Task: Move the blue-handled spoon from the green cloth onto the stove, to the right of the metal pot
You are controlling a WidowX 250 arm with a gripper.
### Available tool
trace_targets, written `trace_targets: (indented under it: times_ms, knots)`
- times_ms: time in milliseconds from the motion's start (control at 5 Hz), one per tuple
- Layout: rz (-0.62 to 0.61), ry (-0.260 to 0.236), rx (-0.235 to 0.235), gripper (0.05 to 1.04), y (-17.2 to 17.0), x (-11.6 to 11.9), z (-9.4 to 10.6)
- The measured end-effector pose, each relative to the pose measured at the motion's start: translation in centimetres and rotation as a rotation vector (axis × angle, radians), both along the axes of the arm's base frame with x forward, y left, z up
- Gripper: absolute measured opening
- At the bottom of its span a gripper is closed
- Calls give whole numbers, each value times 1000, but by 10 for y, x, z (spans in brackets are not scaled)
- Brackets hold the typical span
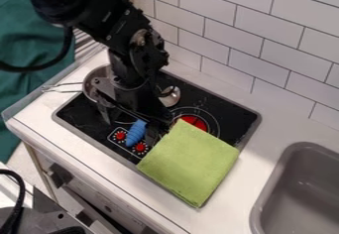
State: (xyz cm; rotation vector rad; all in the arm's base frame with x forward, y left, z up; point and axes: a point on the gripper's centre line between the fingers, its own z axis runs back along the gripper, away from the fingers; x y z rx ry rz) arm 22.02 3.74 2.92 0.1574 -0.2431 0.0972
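I see my gripper [155, 124] beside the green cloth [191, 163], its grip unclear to me; the cloth overlaps black stovetop [83, 114] and white counter [225, 213], near tiled wall [255, 39].

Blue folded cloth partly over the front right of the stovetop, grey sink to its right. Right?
Not quite: the folded cloth is green, per the camera view. The rest holds: partly over the front right of the stovetop, grey sink to its right.

Bright, soft light on my feed, source unclear to me. White counter [279, 123] brightest, green cloth [189, 163] evenly lit, sink [303, 196] shaded inside, small glints on metal bowl [170, 97].
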Motion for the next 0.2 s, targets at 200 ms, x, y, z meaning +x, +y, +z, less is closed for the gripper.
trace_targets:
  times_ms: [200]
  knots:
    - [0, 0, 0, 1001, 0, 0, 0]
